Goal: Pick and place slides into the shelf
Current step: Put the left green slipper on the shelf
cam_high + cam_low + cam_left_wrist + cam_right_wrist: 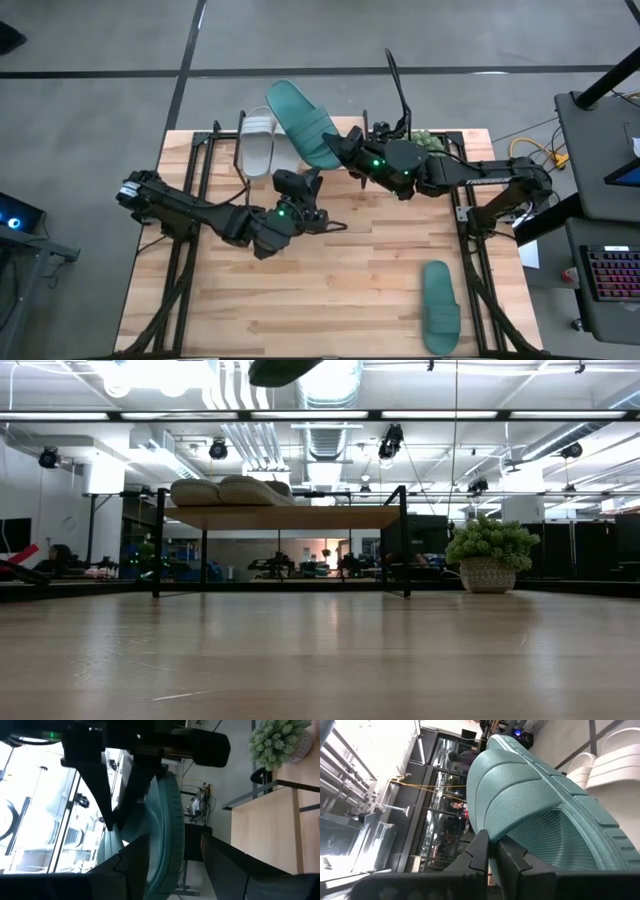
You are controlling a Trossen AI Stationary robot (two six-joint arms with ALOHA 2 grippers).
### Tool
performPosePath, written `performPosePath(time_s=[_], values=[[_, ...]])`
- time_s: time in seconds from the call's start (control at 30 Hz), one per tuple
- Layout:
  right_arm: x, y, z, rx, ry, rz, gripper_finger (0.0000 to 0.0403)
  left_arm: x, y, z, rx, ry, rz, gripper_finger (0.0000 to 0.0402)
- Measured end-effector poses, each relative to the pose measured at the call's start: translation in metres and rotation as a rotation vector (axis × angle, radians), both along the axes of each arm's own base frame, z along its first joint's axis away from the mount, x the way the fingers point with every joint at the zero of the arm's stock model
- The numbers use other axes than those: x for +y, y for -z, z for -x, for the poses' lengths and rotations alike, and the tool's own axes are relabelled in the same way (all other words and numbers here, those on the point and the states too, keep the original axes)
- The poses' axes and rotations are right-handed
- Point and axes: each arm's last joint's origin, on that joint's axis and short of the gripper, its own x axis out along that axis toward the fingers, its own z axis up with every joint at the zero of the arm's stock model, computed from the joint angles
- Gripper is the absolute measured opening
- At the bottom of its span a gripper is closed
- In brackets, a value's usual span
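Near edge, lower right of the high view: one teal slide lies loose on the table, nearest your right arm. Mid-frame, left gripper hangs half open, empty. Beyond it, right gripper is clamped on the second teal slide, long axis running up-left over the shelf, beside the white pair.

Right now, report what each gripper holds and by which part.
The right gripper is shut on a teal slide, pinching its edge at one end, above the shelf. The left gripper holds nothing, fingers apart beside that slide.
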Motion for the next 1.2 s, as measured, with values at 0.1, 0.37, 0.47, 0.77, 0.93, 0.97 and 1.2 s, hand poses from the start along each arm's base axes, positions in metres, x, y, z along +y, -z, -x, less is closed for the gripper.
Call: performPosePath(time_s=[0.1, 0.37, 0.47, 0.77, 0.93, 0.97, 1.2], values=[[0.000, -0.001, 0.000, -0.008, -0.001, 0.000, 0.0015, 0.001, 0.000, 0.000, 0.000, 0.006, 0.001, 0.0163], [0.003, -0.001, 0.000, -0.011, -0.013, 0.000, 0.0015, 0.014, 0.000, -0.004, 0.001, -0.007, 0.005, 0.0163], [0.003, -0.001, 0.000, -0.010, -0.013, 0.001, 0.0015, 0.020, -0.001, -0.006, -0.013, -0.020, 0.009, 0.0163], [0.003, -0.001, 0.000, -0.007, -0.012, 0.005, 0.0015, 0.022, -0.003, -0.007, -0.034, -0.003, 0.015, 0.0163], [0.003, -0.001, 0.000, -0.013, -0.011, 0.003, 0.0015, 0.022, -0.003, -0.007, -0.036, 0.004, 0.018, 0.0163], [0.003, -0.002, 0.000, -0.019, -0.010, 0.001, 0.0015, 0.022, -0.003, -0.007, -0.036, 0.005, 0.018, 0.0163], [0.003, -0.006, 0.000, -0.055, -0.008, 0.012, 0.0015, 0.023, -0.004, -0.008, -0.046, 0.014, 0.022, 0.0163]])
